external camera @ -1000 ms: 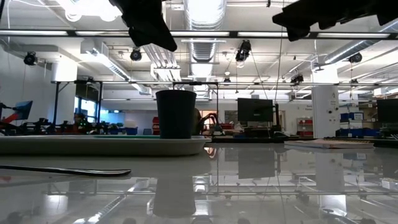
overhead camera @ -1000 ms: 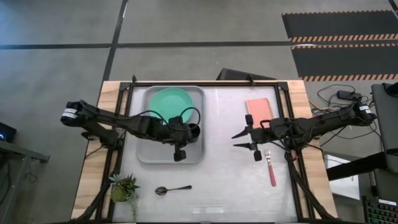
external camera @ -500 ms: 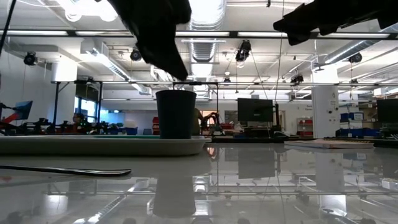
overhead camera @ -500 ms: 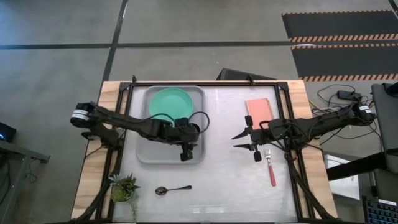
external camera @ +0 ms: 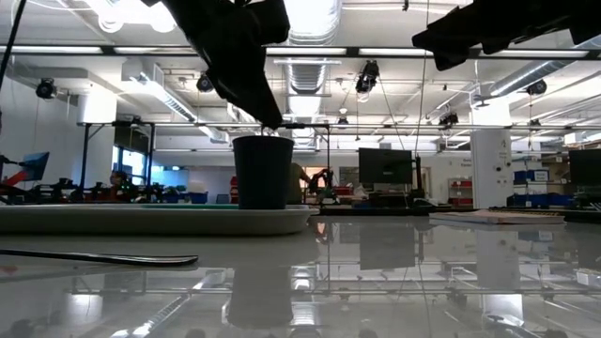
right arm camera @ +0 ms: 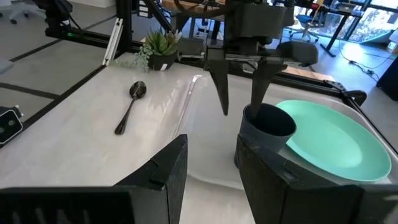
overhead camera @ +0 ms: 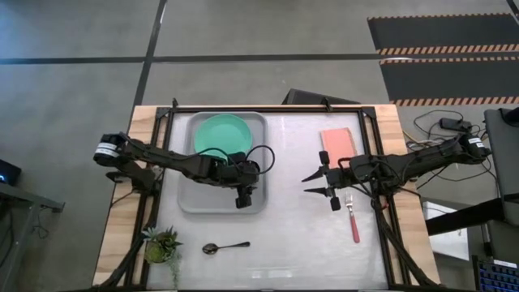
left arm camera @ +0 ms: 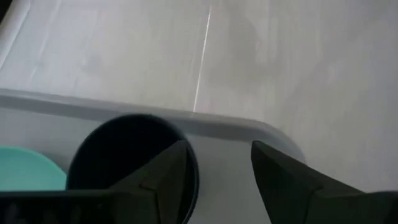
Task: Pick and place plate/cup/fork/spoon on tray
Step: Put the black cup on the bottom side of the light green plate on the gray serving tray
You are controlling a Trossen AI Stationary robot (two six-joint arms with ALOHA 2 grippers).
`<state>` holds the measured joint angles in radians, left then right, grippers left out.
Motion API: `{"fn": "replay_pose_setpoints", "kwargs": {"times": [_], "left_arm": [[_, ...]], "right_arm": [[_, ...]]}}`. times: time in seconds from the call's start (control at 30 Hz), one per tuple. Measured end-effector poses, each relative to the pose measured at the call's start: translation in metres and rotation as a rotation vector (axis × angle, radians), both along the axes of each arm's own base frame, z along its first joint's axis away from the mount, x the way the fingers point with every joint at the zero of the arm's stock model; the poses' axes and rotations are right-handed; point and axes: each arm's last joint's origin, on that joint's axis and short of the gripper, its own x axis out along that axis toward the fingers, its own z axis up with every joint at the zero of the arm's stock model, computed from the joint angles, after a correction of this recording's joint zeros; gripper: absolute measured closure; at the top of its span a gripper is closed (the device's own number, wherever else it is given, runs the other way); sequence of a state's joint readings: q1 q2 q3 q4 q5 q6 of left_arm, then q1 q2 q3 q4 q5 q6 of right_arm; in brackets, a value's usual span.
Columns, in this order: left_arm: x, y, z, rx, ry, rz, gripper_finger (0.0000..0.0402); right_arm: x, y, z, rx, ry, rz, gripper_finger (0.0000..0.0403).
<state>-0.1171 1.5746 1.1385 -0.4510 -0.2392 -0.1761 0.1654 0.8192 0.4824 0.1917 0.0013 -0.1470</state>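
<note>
High view, cup hidden under left hand (overhead camera: 243, 180), fingers apart, right hand (overhead camera: 310, 183) spread.

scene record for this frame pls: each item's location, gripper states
tray: table's left half
plate: on tray, far end
cup: upright on tray, beside plate
spoon: on table, near tray's front edge, off tray
fork: on table, right side, off tray
left gripper: open, one finger over the cup and one out to its side, both above the rim
right gripper: open, above bare table mid-right, holding nothing
</note>
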Motion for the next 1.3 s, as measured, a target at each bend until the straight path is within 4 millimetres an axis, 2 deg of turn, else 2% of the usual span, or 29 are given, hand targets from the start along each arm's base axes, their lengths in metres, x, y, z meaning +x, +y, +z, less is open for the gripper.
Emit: {"fn": "replay_pose_setpoints", "kwargs": {"times": [0.37,0.5,0.73,0.83,1.03,1.17,1.3], "left_arm": [[-0.010,0.008,-0.021,-0.003,0.088,0.047,0.0245],[-0.010,0.008,-0.021,-0.001,0.089,0.042,0.0286],[-0.011,0.008,-0.021,-0.002,0.103,0.043,0.0389],[-0.015,0.008,-0.018,-0.010,0.128,0.057,0.0395],[-0.041,0.004,-0.004,-0.057,0.208,0.139,0.0400],[-0.069,0.002,0.004,-0.065,0.257,0.255,0.0401],[-0.097,0.001,0.007,-0.155,0.264,0.394,0.0401]], "right_arm": [[0.000,0.000,0.000,0.016,0.003,-0.004,0.0275],[0.000,0.000,0.000,0.018,0.003,-0.005,0.0275],[0.000,0.000,0.000,0.024,0.004,-0.006,0.0275],[0.000,0.000,0.000,0.031,0.005,-0.008,0.0275],[0.000,0.000,0.000,0.041,0.008,-0.010,0.0275],[0.000,0.000,0.000,0.041,0.011,-0.010,0.0275],[0.000,0.000,-0.001,0.041,0.013,-0.011,0.0275]]}}
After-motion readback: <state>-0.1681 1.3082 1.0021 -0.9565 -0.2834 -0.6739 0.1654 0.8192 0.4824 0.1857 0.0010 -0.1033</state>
